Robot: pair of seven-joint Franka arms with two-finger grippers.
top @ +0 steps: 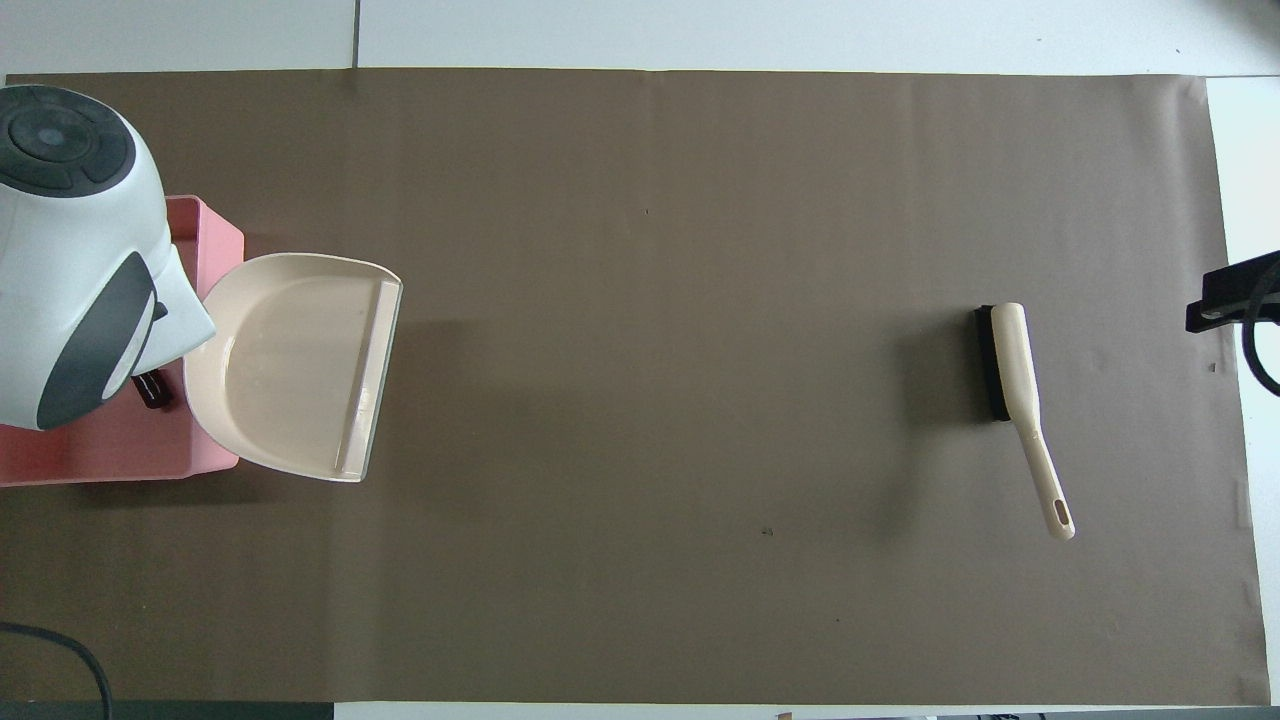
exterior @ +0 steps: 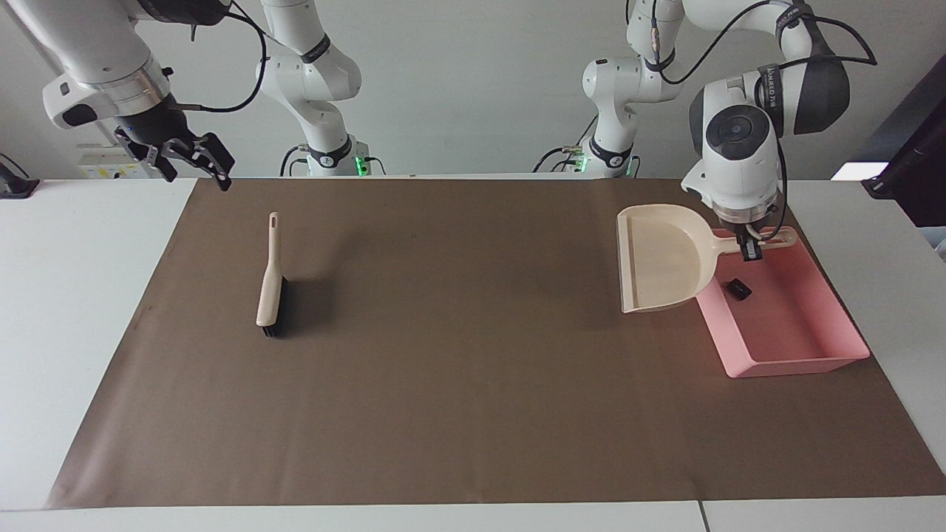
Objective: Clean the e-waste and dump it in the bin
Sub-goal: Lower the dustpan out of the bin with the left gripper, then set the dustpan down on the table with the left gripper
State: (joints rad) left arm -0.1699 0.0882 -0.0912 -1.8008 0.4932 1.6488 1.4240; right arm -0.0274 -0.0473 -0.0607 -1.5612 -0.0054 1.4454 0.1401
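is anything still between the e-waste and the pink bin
Nothing visible: the small black blocky e-waste bit already lies inside the pink plastic bin. The left gripper holds the beige dustpan by its handle over the bin's edge.

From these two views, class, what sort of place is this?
Probably a robotics lab: two Franka arms bolted at a white table with a brown mat, the left gripper holding a dustpan.
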